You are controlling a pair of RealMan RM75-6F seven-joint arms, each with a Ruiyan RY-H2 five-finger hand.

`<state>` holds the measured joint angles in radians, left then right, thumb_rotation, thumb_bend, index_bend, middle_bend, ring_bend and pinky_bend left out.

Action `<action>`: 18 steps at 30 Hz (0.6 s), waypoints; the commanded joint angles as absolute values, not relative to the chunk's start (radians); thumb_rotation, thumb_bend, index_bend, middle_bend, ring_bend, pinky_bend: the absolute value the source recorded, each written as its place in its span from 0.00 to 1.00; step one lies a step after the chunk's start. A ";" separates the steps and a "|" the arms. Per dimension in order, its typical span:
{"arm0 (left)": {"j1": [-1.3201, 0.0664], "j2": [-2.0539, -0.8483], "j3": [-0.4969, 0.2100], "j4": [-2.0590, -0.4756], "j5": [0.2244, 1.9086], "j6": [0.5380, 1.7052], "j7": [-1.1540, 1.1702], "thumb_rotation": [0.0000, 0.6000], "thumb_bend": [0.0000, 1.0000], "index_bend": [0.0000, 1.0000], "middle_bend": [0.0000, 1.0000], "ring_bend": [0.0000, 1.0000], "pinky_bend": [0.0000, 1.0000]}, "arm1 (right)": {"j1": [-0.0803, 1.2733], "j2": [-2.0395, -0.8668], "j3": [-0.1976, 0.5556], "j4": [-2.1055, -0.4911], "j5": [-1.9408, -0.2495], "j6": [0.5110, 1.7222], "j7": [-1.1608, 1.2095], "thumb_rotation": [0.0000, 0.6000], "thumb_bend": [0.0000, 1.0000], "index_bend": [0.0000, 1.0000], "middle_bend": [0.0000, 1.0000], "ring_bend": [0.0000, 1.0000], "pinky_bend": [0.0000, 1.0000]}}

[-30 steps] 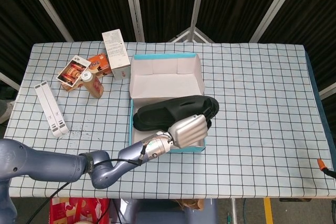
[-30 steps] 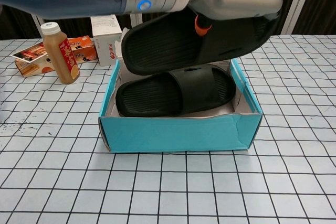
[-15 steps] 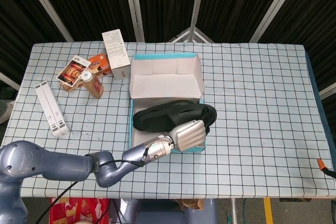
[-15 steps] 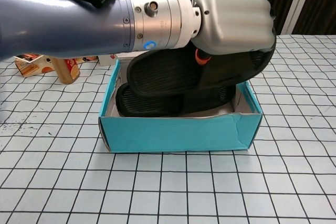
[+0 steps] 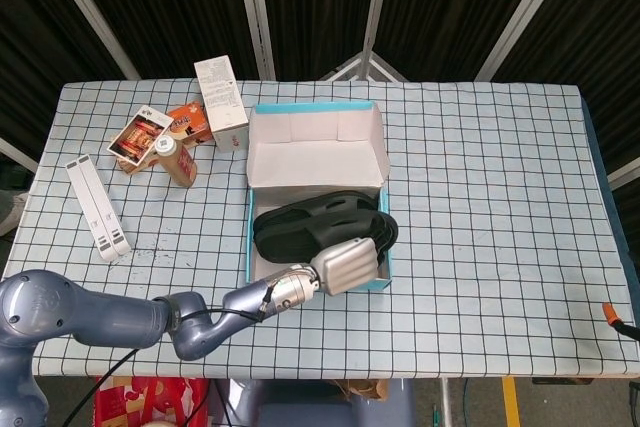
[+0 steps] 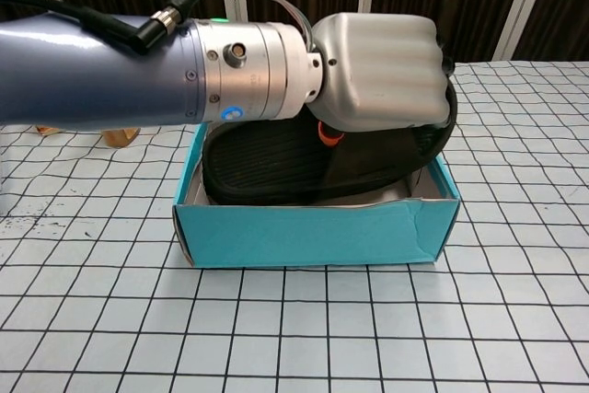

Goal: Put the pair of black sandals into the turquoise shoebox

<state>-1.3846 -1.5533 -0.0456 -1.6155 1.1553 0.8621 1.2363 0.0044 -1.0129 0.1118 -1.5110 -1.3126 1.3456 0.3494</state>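
A: Left hand (image 6: 382, 71)?
B: Clenched on the upper sandal (image 6: 276, 163), fingers wrapped over its near edge, at rim height over the turquoise shoebox (image 6: 313, 232).
A: Other sandal (image 5: 300, 222)?
B: Already in the box, underneath, touching the upper one.
A: Right hand?
B: The head camera shows just an orange-tipped finger at the right edge.
A: Clutter?
B: Bottle (image 5: 178, 161) and cartons (image 5: 221, 95) at ten o'clock of the box on the table (image 5: 500, 197), the white carton right beside the lid.
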 commanded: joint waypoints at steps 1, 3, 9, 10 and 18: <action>-1.387 -1.557 -0.042 -1.617 1.153 0.856 1.242 1.00 0.30 0.42 0.46 0.19 0.23 | 0.004 -1.013 0.112 -1.510 -1.312 1.345 0.350 1.00 0.32 0.18 0.20 0.28 0.19; -1.388 -1.564 -0.040 -1.616 1.148 0.851 1.244 1.00 0.31 0.42 0.46 0.19 0.23 | 0.003 -1.011 0.112 -1.510 -1.313 1.347 0.353 1.00 0.32 0.18 0.20 0.28 0.19; -1.391 -1.591 -0.031 -1.600 1.140 0.838 1.253 1.00 0.31 0.42 0.47 0.20 0.23 | 0.003 -1.011 0.113 -1.508 -1.310 1.345 0.356 1.00 0.32 0.18 0.20 0.28 0.19; -1.391 -1.594 -0.028 -1.600 1.135 0.836 1.255 1.00 0.31 0.42 0.47 0.20 0.23 | 0.002 -1.011 0.113 -1.508 -1.310 1.345 0.357 1.00 0.32 0.18 0.20 0.28 0.19; -1.386 -1.593 -0.001 -1.608 1.077 0.830 1.292 1.00 0.31 0.42 0.48 0.20 0.23 | 0.002 -1.012 0.114 -1.506 -1.309 1.344 0.358 1.00 0.32 0.18 0.20 0.28 0.19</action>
<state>-1.3883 -1.5942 -0.0061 -1.6057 1.0865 0.8297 1.2860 0.0020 -1.0119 0.1139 -1.5057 -1.3092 1.3438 0.3580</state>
